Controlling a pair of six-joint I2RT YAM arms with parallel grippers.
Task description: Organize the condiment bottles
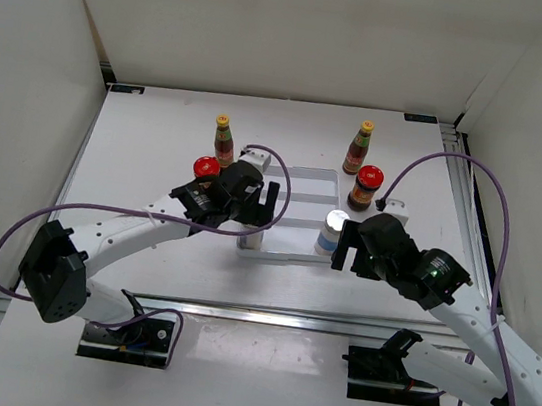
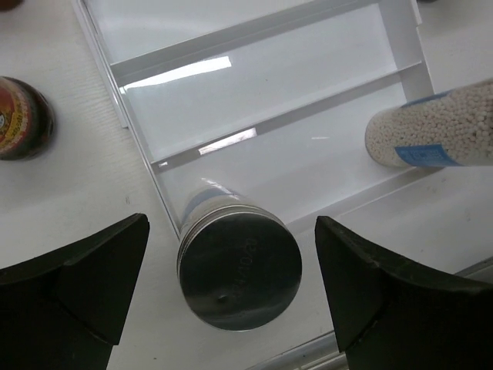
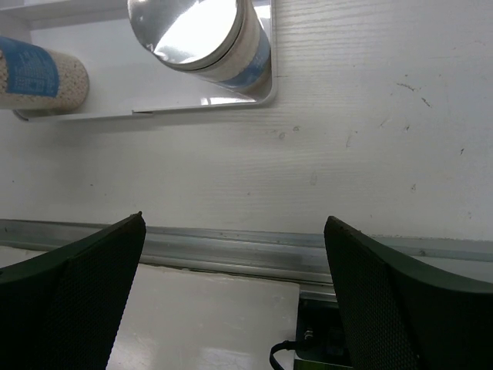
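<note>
Over the white ridged tray (image 1: 300, 177) at mid-counter, the left hand (image 2: 231, 231) hangs with jaws spread wide either side of a silver-topped shaker (image 2: 239, 266), touching neither side of it. That shaker stands upright in the tray's near left corner. The second shaker (image 1: 331, 230) stands in the near right corner. Beside it, the right hand (image 3: 235, 222) gapes open over bare counter, holding nothing. Two red-lidded jars (image 1: 205, 169) (image 1: 365, 186) flank the tray on the counter. Two yellow-capped sauce bottles (image 1: 223, 140) (image 1: 359, 147) stand beyond them, towards the far edge.
</note>
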